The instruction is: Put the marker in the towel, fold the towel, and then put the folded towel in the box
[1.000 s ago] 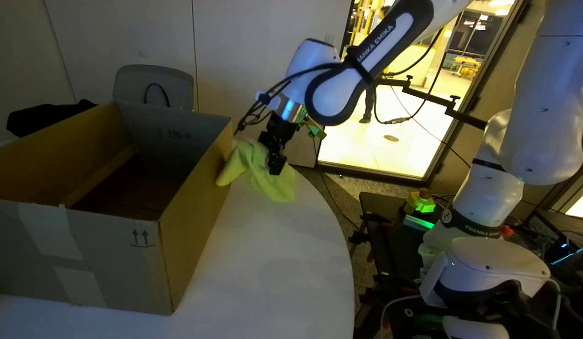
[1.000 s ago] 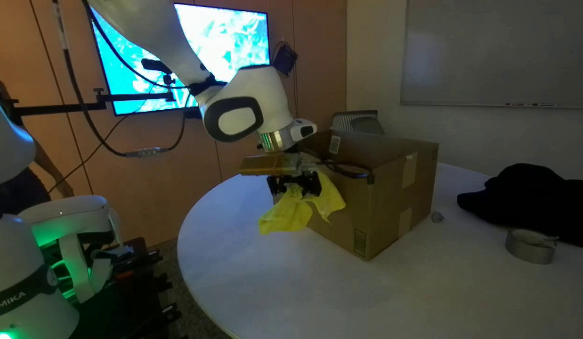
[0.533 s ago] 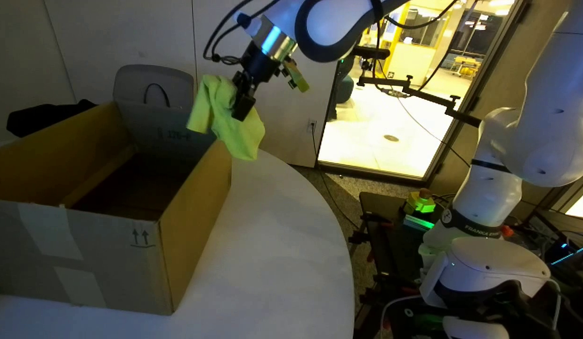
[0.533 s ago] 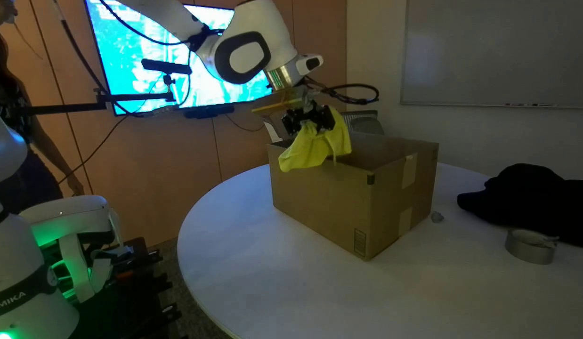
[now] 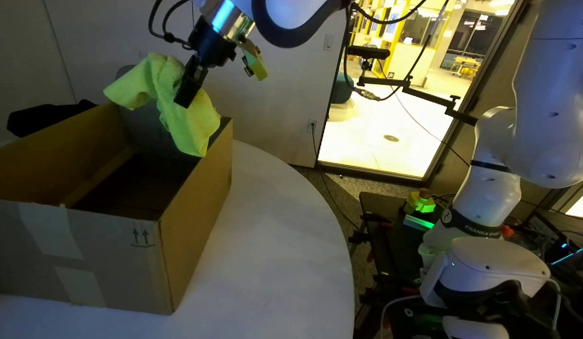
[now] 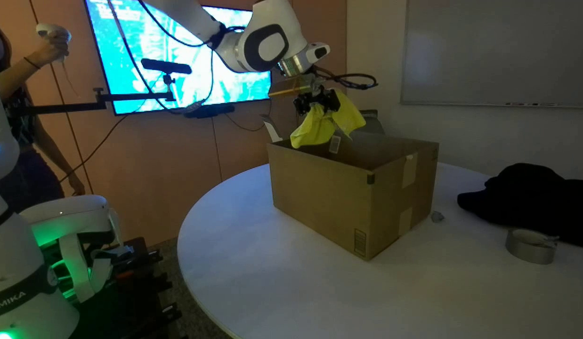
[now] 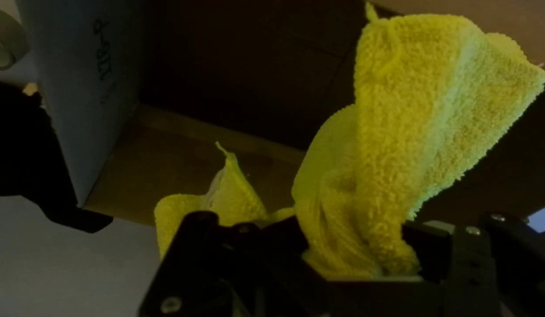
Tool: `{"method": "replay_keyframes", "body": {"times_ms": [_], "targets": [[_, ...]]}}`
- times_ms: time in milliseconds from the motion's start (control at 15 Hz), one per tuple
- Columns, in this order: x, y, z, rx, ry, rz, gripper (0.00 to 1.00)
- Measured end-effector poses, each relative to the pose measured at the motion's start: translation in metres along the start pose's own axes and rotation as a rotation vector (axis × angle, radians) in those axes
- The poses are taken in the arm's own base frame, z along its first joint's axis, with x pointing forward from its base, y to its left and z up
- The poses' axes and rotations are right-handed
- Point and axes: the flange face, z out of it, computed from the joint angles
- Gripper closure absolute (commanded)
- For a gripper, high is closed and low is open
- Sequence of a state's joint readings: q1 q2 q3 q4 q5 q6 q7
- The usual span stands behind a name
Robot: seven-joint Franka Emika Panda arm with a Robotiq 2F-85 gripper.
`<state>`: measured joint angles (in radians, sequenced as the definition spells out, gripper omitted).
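My gripper (image 5: pixel 187 94) is shut on the bright yellow-green towel (image 5: pixel 190 125) and holds it bunched, with loose folds hanging down. The gripper (image 6: pixel 317 101) and towel (image 6: pixel 315 129) are above the box (image 6: pixel 319 188) at its far end in that exterior view. In the wrist view the towel (image 7: pixel 404 88) rises bunched between the dark jaws (image 7: pixel 360 246), with the box's dark inside behind it. The large brown cardboard box (image 5: pixel 197 212) stands on the table with its top open. The marker is not visible in any view; whether it is inside the towel cannot be seen.
The box stands on a round white table (image 5: pixel 272 263). A black cloth item (image 6: pixel 531 202), a tape roll (image 6: pixel 530 247) and a small grey lump (image 6: pixel 437 216) lie beside the box. A person (image 6: pixel 28 108) stands by the wall screen (image 6: pixel 178 56).
My gripper has lifted the towel from beside the box, up past its side wall and over its open top. The towel stays in the jaws. The box has not moved.
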<state>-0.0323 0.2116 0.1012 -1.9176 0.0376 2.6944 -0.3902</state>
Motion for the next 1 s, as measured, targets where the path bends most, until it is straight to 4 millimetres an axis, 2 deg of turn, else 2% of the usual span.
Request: {"method": "replay_keyframes", "body": {"times_ms": [200, 267, 400, 533, 667, 867, 1000], "targets": [[0.006, -0.004, 0.053, 0.029, -0.077, 0.02, 0.96], [0.006, -0.005, 0.07, 0.041, -0.104, 0.025, 0.66], [0.004, -0.004, 0.1, 0.065, -0.157, 0.032, 0.55], [0.002, -0.002, 0.121, 0.084, -0.2, 0.037, 0.41], [0.003, 0.002, 0.132, 0.096, -0.228, 0.04, 0.25], [0.008, 0.01, 0.129, 0.106, -0.247, 0.037, 0.04], [0.01, 0.017, 0.121, 0.114, -0.251, 0.026, 0.0]]}}
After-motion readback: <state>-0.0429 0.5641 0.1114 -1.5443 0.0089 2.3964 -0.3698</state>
